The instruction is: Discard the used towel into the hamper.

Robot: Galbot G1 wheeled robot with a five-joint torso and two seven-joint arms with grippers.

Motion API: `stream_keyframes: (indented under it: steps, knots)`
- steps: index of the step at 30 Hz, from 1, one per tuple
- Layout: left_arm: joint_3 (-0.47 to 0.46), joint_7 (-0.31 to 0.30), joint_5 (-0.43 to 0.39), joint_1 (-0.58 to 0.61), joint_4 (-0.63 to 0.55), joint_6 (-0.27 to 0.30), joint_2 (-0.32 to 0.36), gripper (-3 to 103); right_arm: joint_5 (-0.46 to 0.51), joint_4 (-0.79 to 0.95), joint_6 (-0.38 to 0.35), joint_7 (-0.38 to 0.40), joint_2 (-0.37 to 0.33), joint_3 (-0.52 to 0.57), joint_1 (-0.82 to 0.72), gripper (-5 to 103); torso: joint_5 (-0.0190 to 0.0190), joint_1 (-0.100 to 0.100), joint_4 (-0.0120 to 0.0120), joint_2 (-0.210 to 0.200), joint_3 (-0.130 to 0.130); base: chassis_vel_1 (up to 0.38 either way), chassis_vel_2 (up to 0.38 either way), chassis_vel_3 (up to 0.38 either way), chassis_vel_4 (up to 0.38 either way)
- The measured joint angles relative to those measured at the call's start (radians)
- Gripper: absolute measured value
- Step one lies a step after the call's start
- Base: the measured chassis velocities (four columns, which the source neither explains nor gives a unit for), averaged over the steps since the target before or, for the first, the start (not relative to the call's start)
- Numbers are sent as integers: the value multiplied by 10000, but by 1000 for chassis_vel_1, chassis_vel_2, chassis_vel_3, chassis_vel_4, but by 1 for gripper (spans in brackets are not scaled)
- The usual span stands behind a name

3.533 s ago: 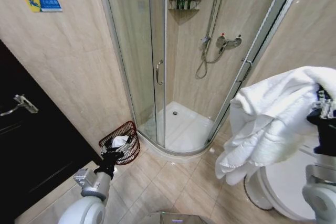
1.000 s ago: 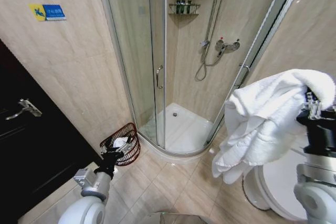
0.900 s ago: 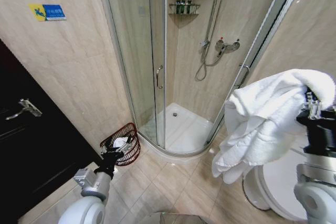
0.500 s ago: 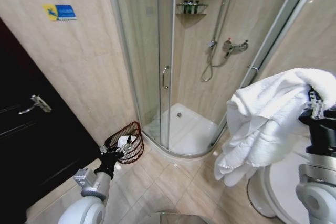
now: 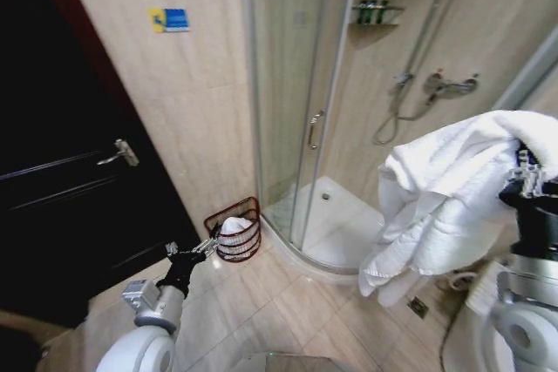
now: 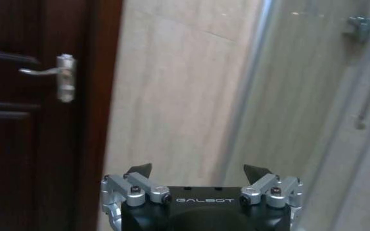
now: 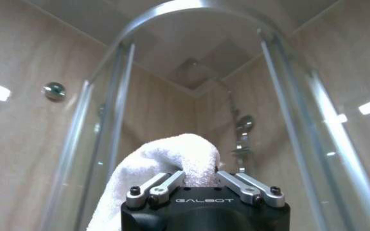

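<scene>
Your right end effector [image 5: 528, 172] is raised at about 3 o'clock in the head view, its fingers clamped on the white towel [image 5: 445, 206], which drapes down in folds in front of the shower enclosure [image 5: 349, 128]. The hamper [image 5: 235, 233] sits on the tiled floor [image 5: 288, 320] at roughly 7 o'clock from centre, against the wall beside the shower's edge, with something white inside. Your left end effector [image 5: 202, 248] is held out almost level with its fingers spread and empty, well above the hamper's rim.
</scene>
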Motion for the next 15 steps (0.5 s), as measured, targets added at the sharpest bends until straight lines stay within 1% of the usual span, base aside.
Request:
stream_keyframes:
  steps: [5,15]
  knots:
    - [0,0,0,0,0,0,0,97,99,0,125,-69,3,28,-5,7,0,0,-1,-1,0,127,127,138,137]
    - [0,0,0,0,0,0,0,97,121,0,155,-74,-15,61,-12,7,0,-1,-1,-2,-1,124,126,121,116]
